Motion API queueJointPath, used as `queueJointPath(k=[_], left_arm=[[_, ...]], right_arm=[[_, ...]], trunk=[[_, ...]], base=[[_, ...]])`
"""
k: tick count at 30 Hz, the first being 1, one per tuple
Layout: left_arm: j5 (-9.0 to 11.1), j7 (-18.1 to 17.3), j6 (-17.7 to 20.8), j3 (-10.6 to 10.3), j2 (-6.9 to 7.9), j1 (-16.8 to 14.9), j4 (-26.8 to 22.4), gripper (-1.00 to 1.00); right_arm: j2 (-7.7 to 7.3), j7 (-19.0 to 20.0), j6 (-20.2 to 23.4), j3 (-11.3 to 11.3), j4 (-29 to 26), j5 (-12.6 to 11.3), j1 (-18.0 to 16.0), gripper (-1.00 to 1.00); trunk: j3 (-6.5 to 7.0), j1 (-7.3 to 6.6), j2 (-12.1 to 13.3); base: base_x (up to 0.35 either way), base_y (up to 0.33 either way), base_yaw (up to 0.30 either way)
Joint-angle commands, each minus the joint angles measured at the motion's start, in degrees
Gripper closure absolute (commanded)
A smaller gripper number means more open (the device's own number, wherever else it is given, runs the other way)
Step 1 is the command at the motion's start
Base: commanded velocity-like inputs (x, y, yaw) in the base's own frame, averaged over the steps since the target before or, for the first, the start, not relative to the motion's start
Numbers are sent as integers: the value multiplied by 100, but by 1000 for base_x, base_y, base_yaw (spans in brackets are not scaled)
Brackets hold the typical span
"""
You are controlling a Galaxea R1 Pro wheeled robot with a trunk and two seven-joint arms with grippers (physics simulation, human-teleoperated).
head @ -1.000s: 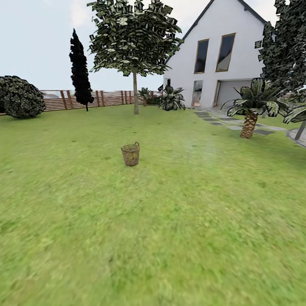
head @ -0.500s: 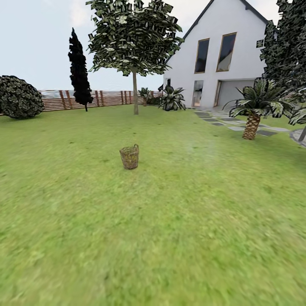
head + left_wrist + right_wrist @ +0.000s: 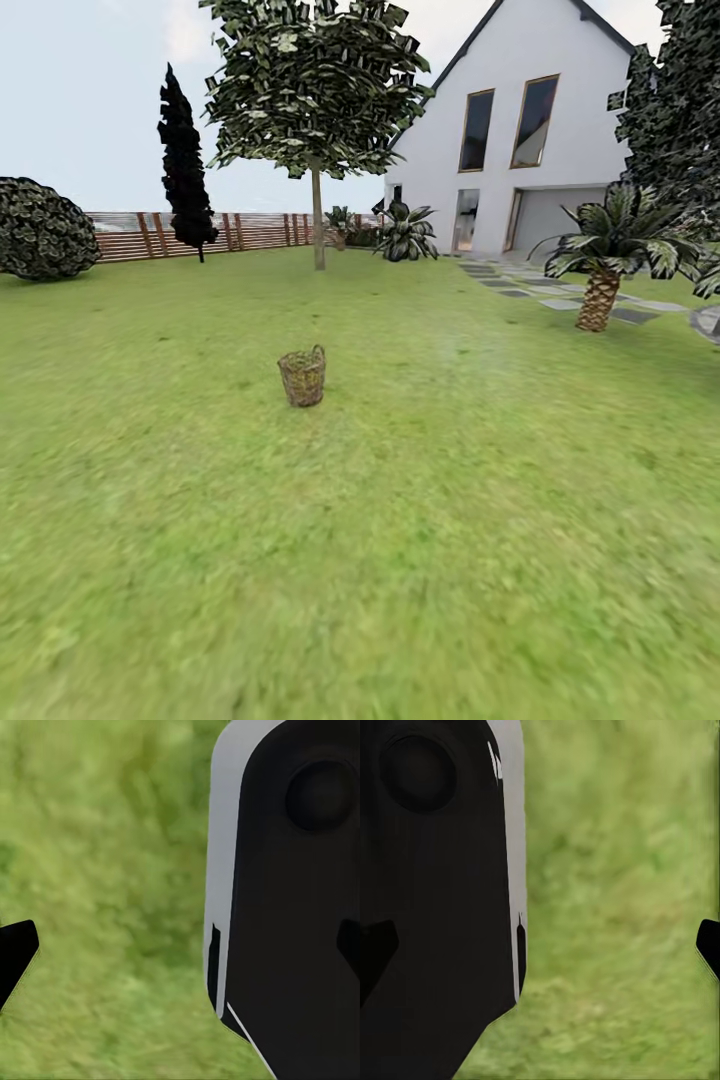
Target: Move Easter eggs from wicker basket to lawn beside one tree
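Note:
The brown wicker basket (image 3: 303, 377) stands upright on the lawn (image 3: 420, 520), a good way ahead of me in the head view. Its inside is hidden from here, so the Easter eggs cannot be seen. Beyond it rises a tree (image 3: 318, 225) with a thin straight trunk and a leafy canopy. In the left wrist view my left gripper (image 3: 180, 952) is open over grass, its black fingertips (image 3: 16, 952) far apart. My right gripper (image 3: 540, 949) is likewise open over grass, holding nothing.
A black dark tree (image 3: 185, 170) and a round bush (image 3: 40, 228) stand by the slatted fence (image 3: 250, 232) at the back left. A short palm (image 3: 603, 270), paving stones (image 3: 520, 285) and the white house (image 3: 520, 130) lie at the right. My robot's dark body (image 3: 292, 907) is beside each gripper.
The whole head view has shifted: the camera has moved forward, so the basket now sits a little lower and further left in the picture. The things themselves have not moved.

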Motion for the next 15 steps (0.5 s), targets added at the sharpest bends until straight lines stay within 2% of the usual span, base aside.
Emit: queueJointPath(k=[1,15], left_arm=[[1,-5,4,5,1,3,-11,-100],[1,-5,5,4,1,3,-11,-100]], right_arm=[[1,-11,-9,9,14,-6,-8,-100],[1,-11,-10,11,9,-6,-8,-100]], trunk=[[-4,3,-2],[-4,3,-2]], base=[[337,0,0],[337,0,0]])
